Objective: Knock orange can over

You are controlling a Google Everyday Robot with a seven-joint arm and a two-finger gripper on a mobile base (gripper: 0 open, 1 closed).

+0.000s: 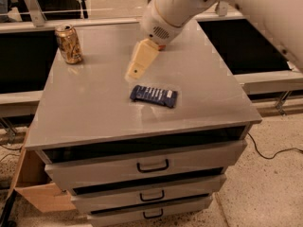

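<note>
In the camera view, the gripper (134, 72) is seen above the counter (94, 112), fingers open, nothing held. The orange can (69, 44) is found upright, well apart to the gripper's left and farther back. A leftward sweep against its vertical axis is judged necessary.

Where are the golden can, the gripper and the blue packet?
orange can (69, 44), camera view, middle of its printed side.
gripper (135, 71), camera view, its tip, just beyond the packet, right of the can.
blue packet (154, 95), camera view, middle of its top face.
</note>
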